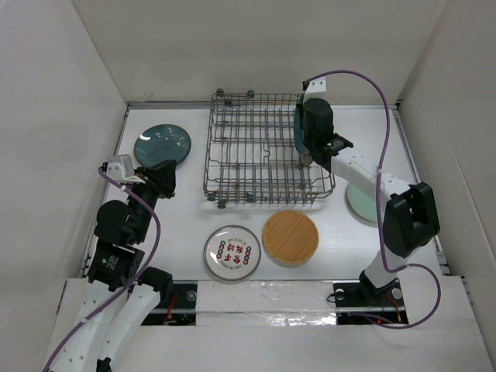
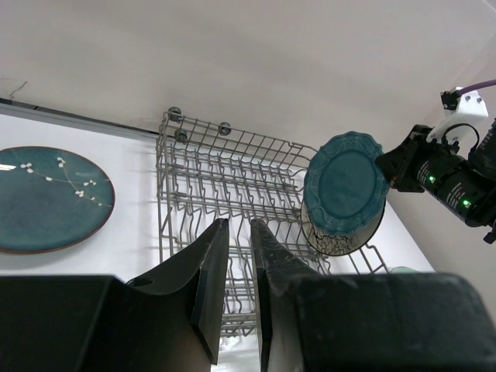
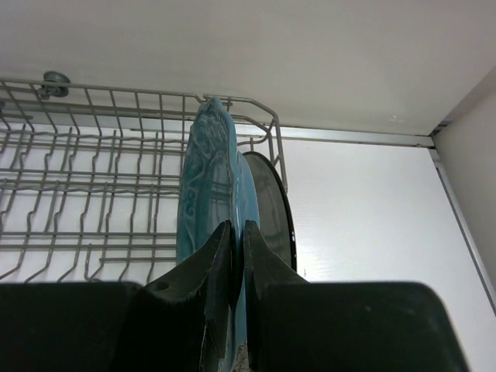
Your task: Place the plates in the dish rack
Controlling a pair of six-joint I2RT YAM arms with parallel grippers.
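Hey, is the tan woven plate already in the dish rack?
No, the tan woven plate lies flat on the table in front of the dish rack.

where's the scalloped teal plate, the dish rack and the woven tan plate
scalloped teal plate (image 2: 345, 190), left wrist view, centre of its face
dish rack (image 1: 248, 151), top external view, bare wire floor
woven tan plate (image 1: 291, 238), top external view, centre

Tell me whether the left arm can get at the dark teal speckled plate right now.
Probably yes. The left tool, holding nothing, sits close to the dark teal speckled plate, with only bare table between them; the dish rack stands off to the side.
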